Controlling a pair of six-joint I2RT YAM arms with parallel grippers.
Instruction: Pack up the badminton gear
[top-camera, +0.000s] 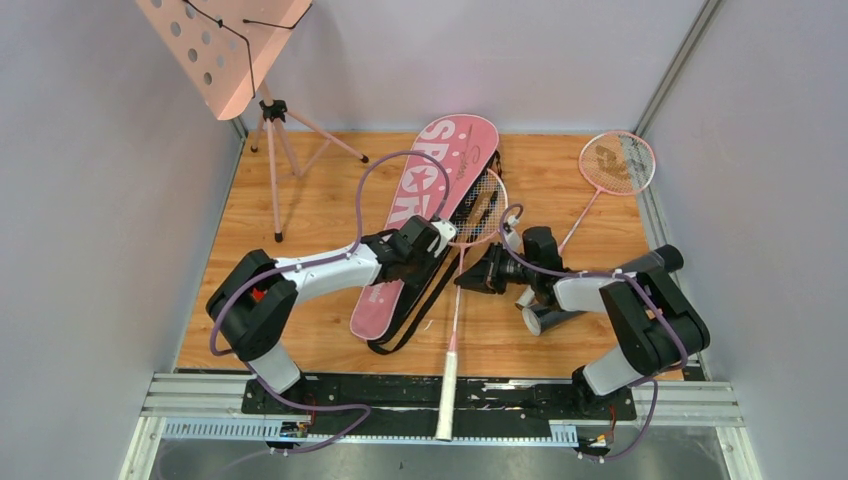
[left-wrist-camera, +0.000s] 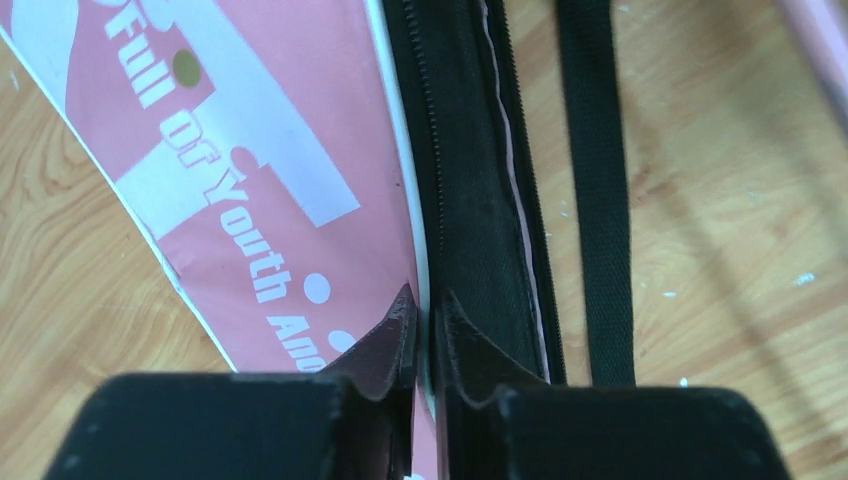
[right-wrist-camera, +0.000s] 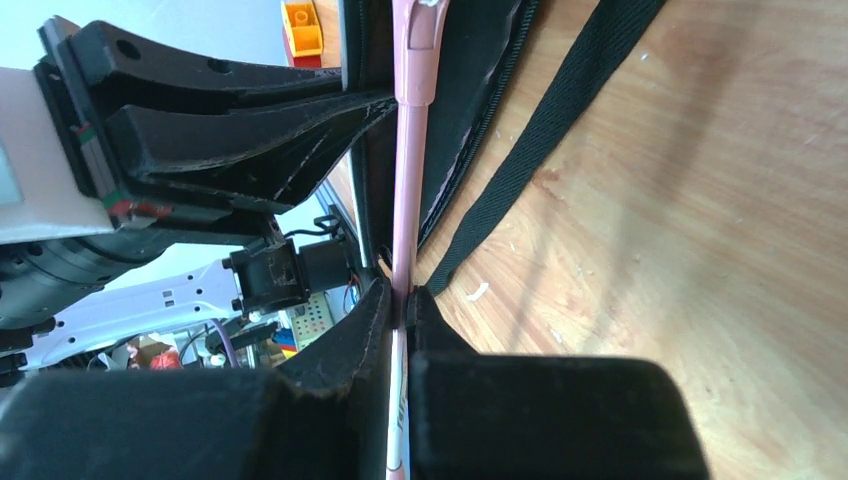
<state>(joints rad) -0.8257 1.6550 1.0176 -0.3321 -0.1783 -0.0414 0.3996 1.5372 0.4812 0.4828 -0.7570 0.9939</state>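
Observation:
The long pink racket bag (top-camera: 440, 170) lettered "SPORT" lies open in the middle of the floor. My left gripper (top-camera: 440, 240) is shut on the white-piped edge of its top flap (left-wrist-camera: 424, 310). One pink racket (top-camera: 482, 205) has its head at the bag's opening, and its white handle (top-camera: 447, 385) points toward me. My right gripper (top-camera: 472, 274) is shut on that racket's thin pink shaft (right-wrist-camera: 410, 200). A second pink racket (top-camera: 617, 162) lies at the far right. A black tube (top-camera: 548, 319) lies by my right arm.
A pink perforated music stand (top-camera: 225, 45) on tripod legs stands at the back left. The bag's black strap (left-wrist-camera: 600, 200) trails on the wooden floor right of the bag, also in the right wrist view (right-wrist-camera: 540, 130). Grey walls close both sides.

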